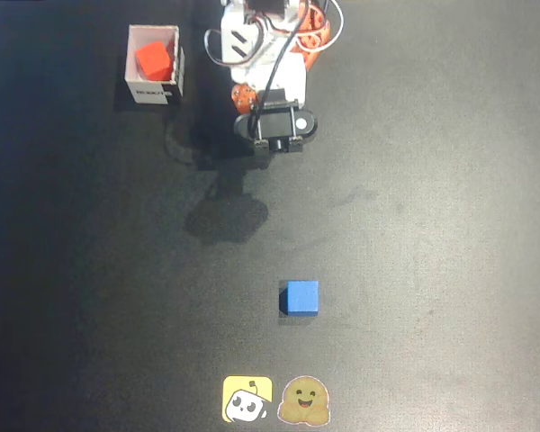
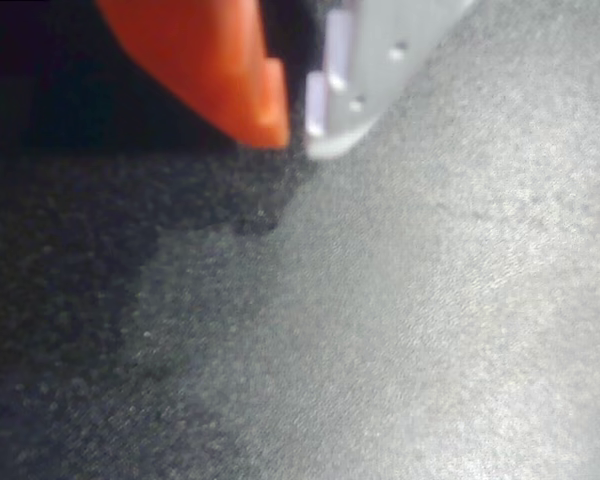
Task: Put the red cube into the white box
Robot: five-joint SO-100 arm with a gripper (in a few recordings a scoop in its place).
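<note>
We see the red cube [image 1: 152,59] lying tilted inside the white box [image 1: 153,93] on the dark bench [image 1: 432,225], so the job looks done, and our gripper [image 2: 296,128], jaws pressed together and empty, sits near the arm's base.

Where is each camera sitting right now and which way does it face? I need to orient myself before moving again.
Overhead view: fixed above the table, looking straight down; shows the arm at top centre, the red cube inside the white box, the blue cube and two stickers.
Wrist view: rides on the gripper, looking down along its closed orange and white fingertips at bare table.
Shared: the arm's gripper end and the dark table surface.
</note>
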